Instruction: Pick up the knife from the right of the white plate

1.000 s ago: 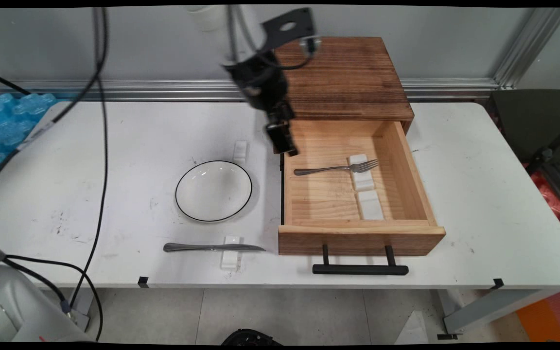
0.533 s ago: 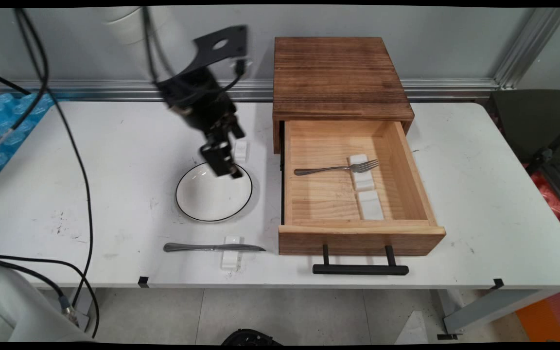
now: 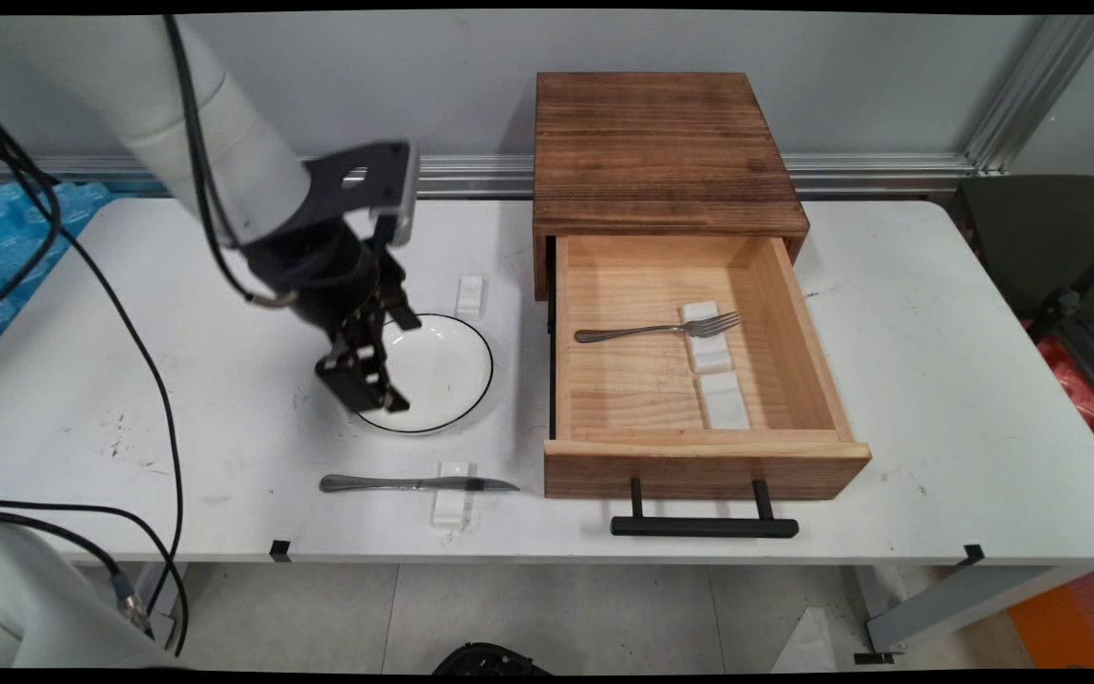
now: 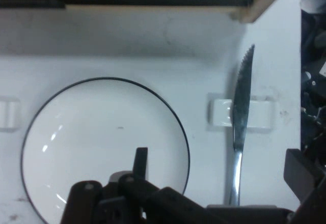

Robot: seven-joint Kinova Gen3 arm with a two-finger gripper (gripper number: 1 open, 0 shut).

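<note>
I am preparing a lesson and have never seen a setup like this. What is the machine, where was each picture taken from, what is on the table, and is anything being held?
The machine is a white robot arm ending in a black two-finger gripper. One picture comes from a fixed camera looking down across the white table; the other comes from a camera on the hand itself, looking along the gripper.

On the table lie a white plate with a dark rim, a knife resting across a small white block, and a wooden box with its drawer pulled open. A fork lies inside the drawer on another white block.

The gripper hangs over the plate's left edge, open, and holds nothing.
</note>
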